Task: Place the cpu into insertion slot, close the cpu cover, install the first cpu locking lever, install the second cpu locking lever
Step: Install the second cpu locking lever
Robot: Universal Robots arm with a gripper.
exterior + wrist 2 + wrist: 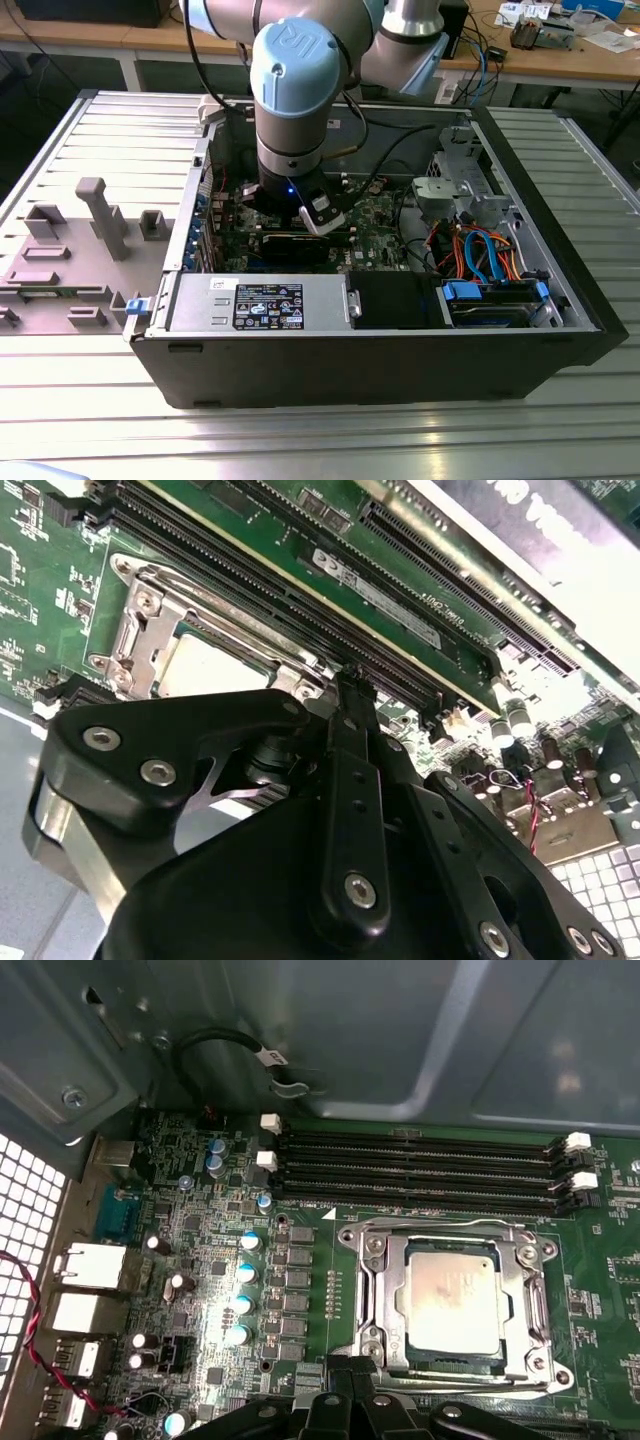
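In both wrist views the cpu (452,1300) (205,665) lies in the insertion slot (352,1235) on the green board. The cpu cover (384,1295) (135,640) rests flat over it, and the chip's silver top shows through its window. One thin wire lever (450,1223) runs along the socket edge beside the memory slots. Another (470,1384) runs along the opposite edge, close to my gripper. My gripper (350,1375) (350,685) hovers just off that edge with its black fingers together, holding nothing. In the exterior view the gripper (318,215) is deep inside the open computer case (400,330).
Long black memory slots (420,1165) lie beside the socket, with capacitors (240,1305) and a black cable (235,1045) nearby. Inside the case are a black graphics card (290,245), a power supply (260,300), a drive cage (470,190) and orange and blue cables (480,255). A grey fixture (100,215) stands outside.
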